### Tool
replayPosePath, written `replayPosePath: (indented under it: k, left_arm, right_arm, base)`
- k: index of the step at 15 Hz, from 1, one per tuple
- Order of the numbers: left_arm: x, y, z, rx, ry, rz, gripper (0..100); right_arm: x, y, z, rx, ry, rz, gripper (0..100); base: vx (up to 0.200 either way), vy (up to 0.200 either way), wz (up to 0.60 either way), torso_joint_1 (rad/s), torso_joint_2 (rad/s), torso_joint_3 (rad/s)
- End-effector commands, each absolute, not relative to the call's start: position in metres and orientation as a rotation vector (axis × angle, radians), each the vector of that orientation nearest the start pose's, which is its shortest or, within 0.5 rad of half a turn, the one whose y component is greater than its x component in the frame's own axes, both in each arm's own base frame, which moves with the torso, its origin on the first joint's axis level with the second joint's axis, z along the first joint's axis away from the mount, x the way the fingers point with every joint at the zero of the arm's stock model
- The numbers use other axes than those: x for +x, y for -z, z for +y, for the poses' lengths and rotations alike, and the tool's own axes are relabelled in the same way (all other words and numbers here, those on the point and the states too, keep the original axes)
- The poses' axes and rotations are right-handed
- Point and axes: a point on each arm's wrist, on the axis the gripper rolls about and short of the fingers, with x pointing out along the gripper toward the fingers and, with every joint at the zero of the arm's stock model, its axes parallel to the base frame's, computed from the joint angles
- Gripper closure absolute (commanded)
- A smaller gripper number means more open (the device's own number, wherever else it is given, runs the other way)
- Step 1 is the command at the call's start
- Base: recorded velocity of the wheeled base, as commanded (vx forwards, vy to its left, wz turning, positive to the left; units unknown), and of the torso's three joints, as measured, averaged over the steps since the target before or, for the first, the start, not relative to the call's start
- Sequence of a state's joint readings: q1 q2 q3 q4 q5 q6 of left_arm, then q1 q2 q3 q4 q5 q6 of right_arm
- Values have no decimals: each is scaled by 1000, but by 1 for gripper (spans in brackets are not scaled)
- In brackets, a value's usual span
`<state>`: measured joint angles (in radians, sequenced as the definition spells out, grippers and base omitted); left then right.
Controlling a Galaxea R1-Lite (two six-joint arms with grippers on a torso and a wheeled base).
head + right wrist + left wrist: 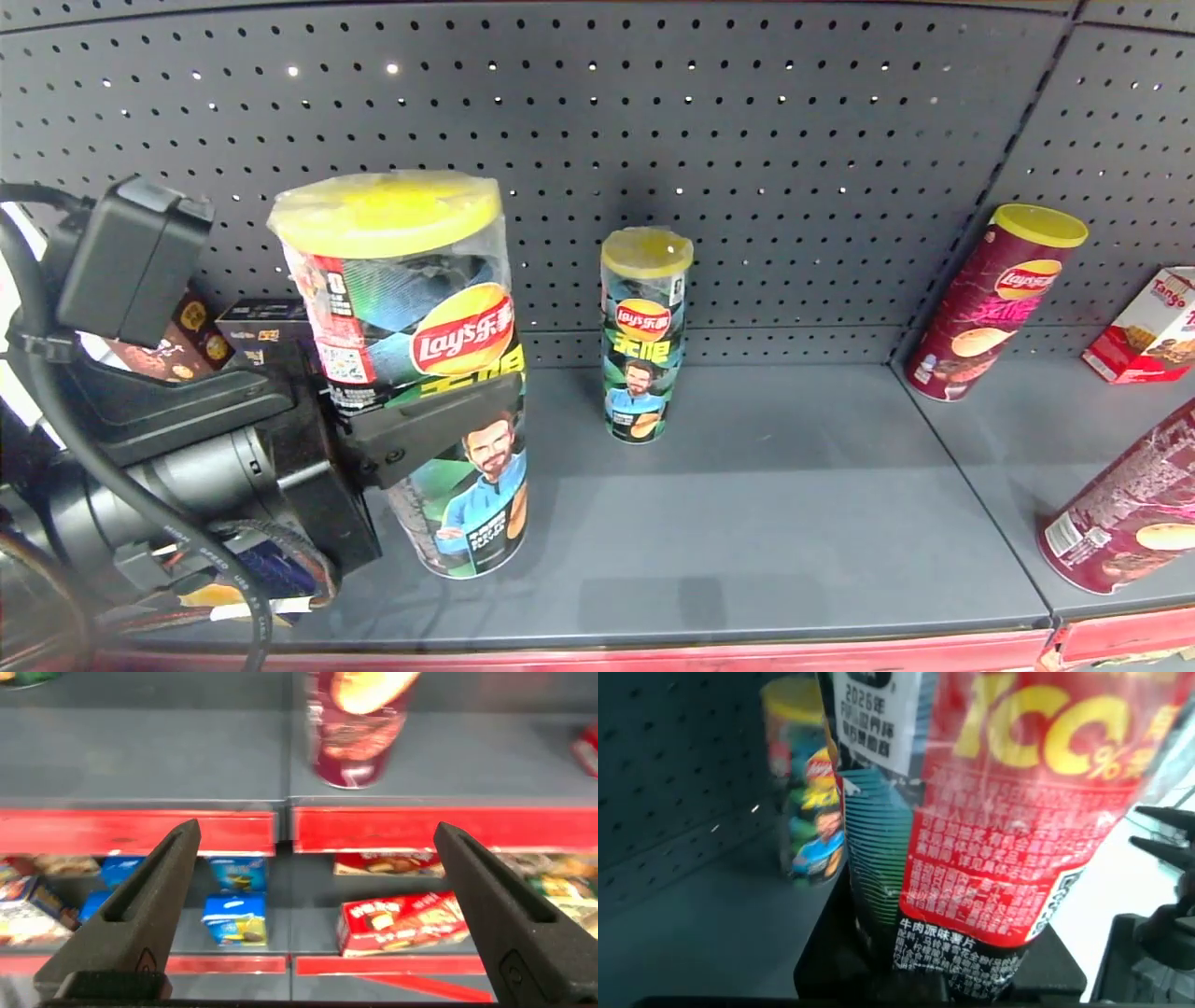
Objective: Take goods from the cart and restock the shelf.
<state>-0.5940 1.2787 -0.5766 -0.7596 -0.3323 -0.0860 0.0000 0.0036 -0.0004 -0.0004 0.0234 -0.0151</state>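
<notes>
Left gripper (415, 425) sits closest, its dark fingers (439, 420) pinching the middle of a tall crisps can (411, 280) with a yellow lid and a loose clear film over the top. The can stands roughly upright over the front left part of the shelf (766, 523). Whether its base touches the board cannot be told.

The main risk, as I judge it, is a topple. The can is tall and narrow and sits near the red front edge (653, 653), so a release with the base tilted or not fully down could send it forward off the shelf. The film looks slippery, so the can could also slide within the grip. If the fingers drag on the wrap as they open and pull away, they may tug the can over. The arm's bulk lies close to the dark boxes (261, 327) at the left, and a sideways retreat could knock them.

Room is generous elsewhere. A matching can (644, 336) stands well apart near the pegboard back (747, 140), with bare shelf in front of it. That bare board runs right as far as the bay divider. Past it a maroon can (994, 303) and a red box (1144, 327) stand at the back, and another maroon can (1125, 509) stands near the front.

The right gripper (308, 905) faces the shelf's red edge from in front, fingers spread wide with nothing between them.
</notes>
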Motion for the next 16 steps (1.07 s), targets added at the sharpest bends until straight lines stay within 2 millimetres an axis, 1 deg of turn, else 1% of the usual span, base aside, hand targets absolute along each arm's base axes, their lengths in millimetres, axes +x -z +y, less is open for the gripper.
replayPosePath:
  k: [1,2,3,4,5,6,7,8,9,11,12,13,15,16]
  left_arm:
    - [151,-237,-106,-90,910,-34,100]
    - [148,-235,-104,-92,910,-28,100]
    - [145,-234,-97,-94,887,-32,100]
    - [144,-233,-92,-93,863,-33,100]
    - [143,-232,-89,-93,855,-33,100]
    - [143,-232,-89,-94,854,-29,100]
    - [144,-232,-90,-101,854,-28,100]
    - [145,-230,-90,-101,855,-23,100]
    - [145,-225,-90,-99,854,-1,100]
    - [146,-221,-91,-97,857,15,100]
    - [147,-221,-91,-97,855,16,100]
    - [147,-221,-92,-97,853,18,100]
    - [151,-219,-94,-96,856,31,100]
    - [151,-218,-94,-96,854,35,100]
  right_arm:
    - [-22,-76,1,-18,-42,13,0]
    - [-22,-76,1,-20,-55,16,0]
    - [-22,-76,1,-15,-55,15,0]
    - [-22,-81,1,-12,-60,-8,0]
    - [-31,-144,1,33,-97,-107,0]
    - [-12,-193,1,62,-101,-34,0]
    - [-10,-219,2,-11,-208,-47,0]
    - [-8,-218,4,-55,-275,-35,0]
    - [1,-218,7,-92,-430,-5,0]
    - [19,-220,14,-80,-654,57,0]
    - [28,-219,17,-76,-724,82,0]
    - [34,-220,19,-76,-744,93,0]
    - [61,-224,34,-80,-861,147,0]
    - [71,-223,40,-86,-867,164,0]
  base:
    - [0,0,0,0,0,0]
    - [0,0,0,0,0,0]
    - [0,0,0,0,0,0]
    - [0,0,0,0,0,0]
    - [0,0,0,0,0,0]
    - [0,0,0,0,0,0]
    - [0,0,0,0,0,0]
    - [0,0,0,0,0,0]
    - [0,0,0,0,0,0]
    - [0,0,0,0,0,0]
    - [0,0,0,0,0,0]
    - [0,0,0,0,0,0]
    - [0,0,0,0,0,0]
    - [0,0,0,0,0,0]
